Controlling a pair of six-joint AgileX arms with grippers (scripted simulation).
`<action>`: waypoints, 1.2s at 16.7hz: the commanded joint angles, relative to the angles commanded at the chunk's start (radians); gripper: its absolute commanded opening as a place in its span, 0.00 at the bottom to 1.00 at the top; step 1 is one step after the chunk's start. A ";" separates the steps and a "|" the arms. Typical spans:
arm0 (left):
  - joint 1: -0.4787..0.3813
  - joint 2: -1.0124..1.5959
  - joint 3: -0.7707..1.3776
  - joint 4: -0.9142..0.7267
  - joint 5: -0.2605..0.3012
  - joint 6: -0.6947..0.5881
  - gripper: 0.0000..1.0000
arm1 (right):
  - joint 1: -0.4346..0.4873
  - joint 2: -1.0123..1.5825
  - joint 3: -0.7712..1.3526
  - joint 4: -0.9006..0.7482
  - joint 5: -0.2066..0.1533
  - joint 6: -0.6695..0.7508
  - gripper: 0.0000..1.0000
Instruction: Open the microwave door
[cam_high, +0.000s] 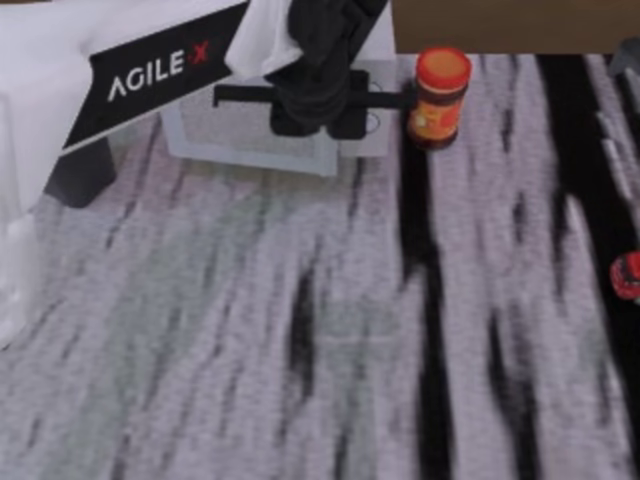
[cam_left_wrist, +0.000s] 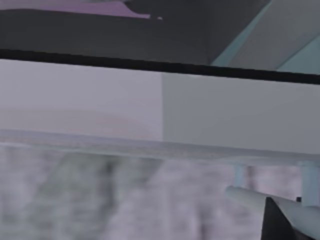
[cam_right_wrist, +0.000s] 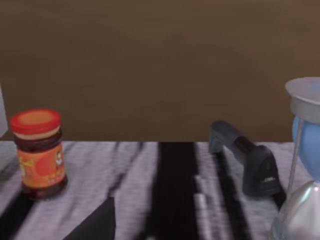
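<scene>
**Microwave door still shut or barely ajar under the left arm**

Microwave door (cam_high: 255, 140), a flat grey-white panel with a speckled grey window, stands upright at the upper middle of the top view, about flush with the control panel. It belongs to the light grey-white boxy microwave (cam_high: 40, 90), whose body sits behind it, partly hidden by the arm. In the left wrist view the door's edge runs across as a pale shelf-like strip, with a slim pale bar handle (cam_left_wrist: 280, 200) on short posts below it at the lower right, and a dark, reflecting surface of the microwave above.

The left gripper (cam_high: 320, 105), black and bulky, hangs over the door's outer end near the upper centre, at the end of a black-and-white arm link lettered AGILEX (cam_high: 150, 75). Whether its jaws are apart or together I cannot tell; only one dark tip shows in its own camera, beside the handle.

Just right of the door stands an orange-lidded glass jar (cam_high: 440, 97) of red-brown sauce, upright on the streaked grey-and-black tabletop (cam_high: 300, 350). The right wrist view shows that jar again, a black handheld scanner (cam_right_wrist: 247, 160) lying farther along, and a silver-capped blue hourglass (cam_right_wrist: 305, 165) at the frame's right edge. The right gripper shows only as a dark tip at the lower left of its own view, jaws unreadable.
</scene>
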 joint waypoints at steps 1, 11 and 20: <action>0.000 0.000 0.000 0.000 0.000 0.000 0.00 | 0.000 0.000 0.000 0.000 0.000 0.000 1.00; -0.009 0.002 0.002 0.001 0.008 -0.006 0.00 | 0.000 0.000 0.000 0.000 0.000 0.000 1.00; 0.005 -0.043 -0.068 0.036 0.022 0.045 0.00 | 0.000 0.000 0.000 0.000 0.000 0.000 1.00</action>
